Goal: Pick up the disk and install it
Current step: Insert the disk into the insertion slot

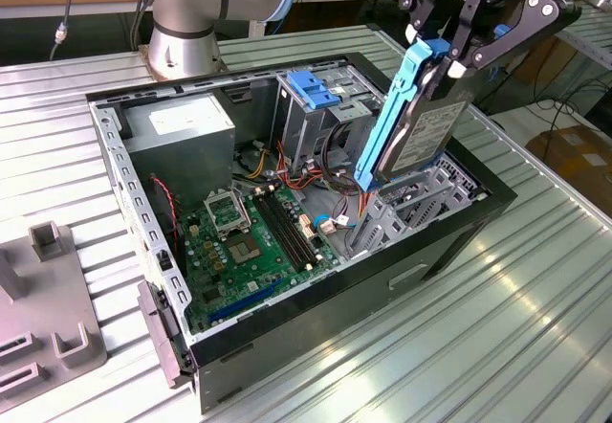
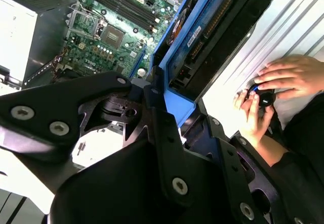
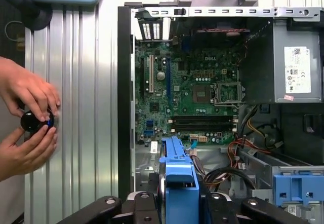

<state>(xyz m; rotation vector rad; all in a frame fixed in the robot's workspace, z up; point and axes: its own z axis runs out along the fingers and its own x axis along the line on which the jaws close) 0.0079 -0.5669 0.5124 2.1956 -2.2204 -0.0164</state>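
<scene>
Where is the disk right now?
The disk hangs tilted in the pincer, its lower end at the metal bay on the exterior view's right of the computer case, beside the motherboard.

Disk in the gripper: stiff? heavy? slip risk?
Probably rigid: the disk shows no sag hanging tilted from the gripper. Its grey metal body suggests heavy for its size. The blue rail is plastic, so it may flex or slip slightly under the clamp.

Arm [image 1: 186,16]: rounded silver-grey joints, smooth shells. The gripper [image 1: 448,50]: matte black linkage plates, angular. Round silver screws [image 2: 179,185] stud the plates.
</scene>
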